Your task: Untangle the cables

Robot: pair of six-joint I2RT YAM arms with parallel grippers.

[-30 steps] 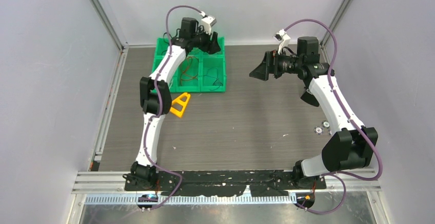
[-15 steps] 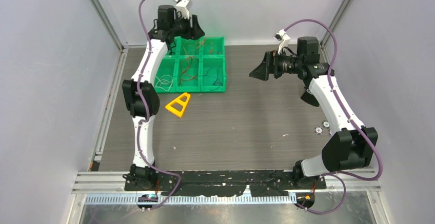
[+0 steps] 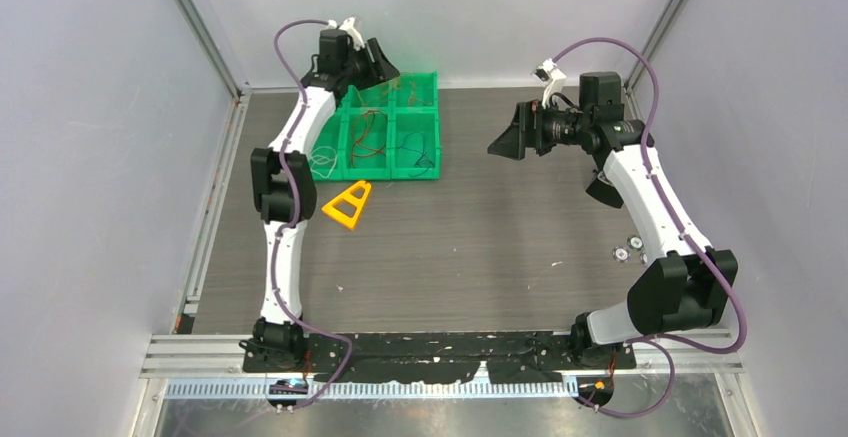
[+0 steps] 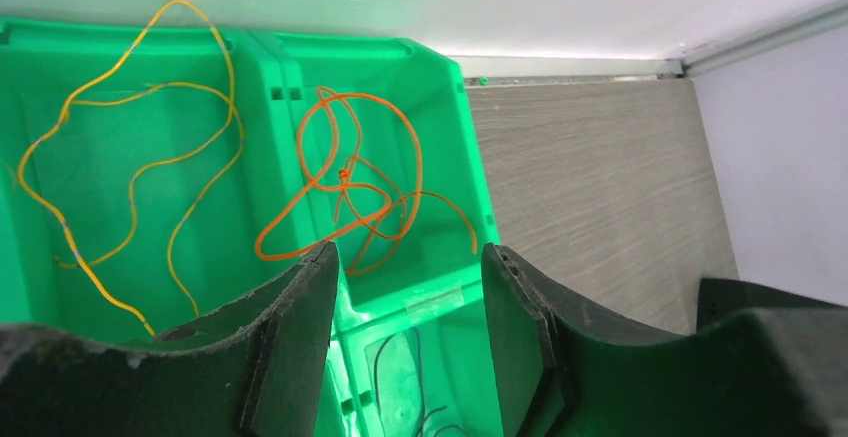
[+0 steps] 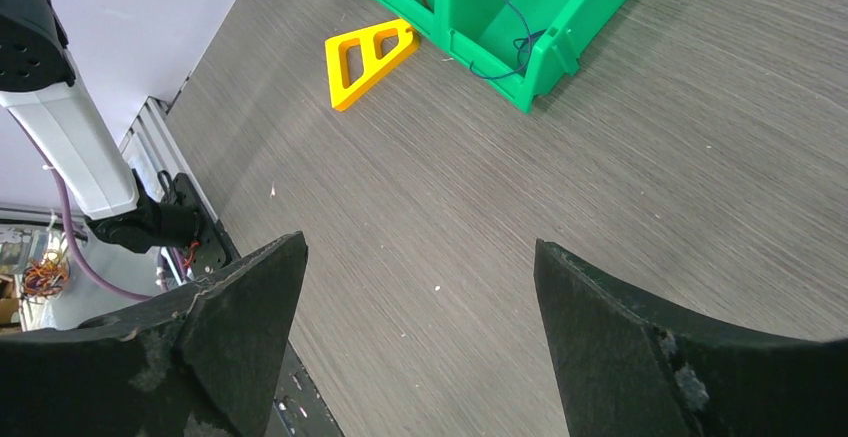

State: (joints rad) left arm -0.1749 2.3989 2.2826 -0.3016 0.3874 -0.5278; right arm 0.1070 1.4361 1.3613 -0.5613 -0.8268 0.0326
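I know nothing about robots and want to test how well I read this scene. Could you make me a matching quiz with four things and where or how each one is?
Things
1. orange cable
2. yellow cable
3. yellow triangle
4. right gripper

Place or state
A. lying on the table, just outside the green bin
B. open and holding nothing, up over the table
C. looped in the bin's far corner compartment
D. sprawled in the compartment next to that corner one

Pairs: 1-C, 2-D, 3-A, 4-B
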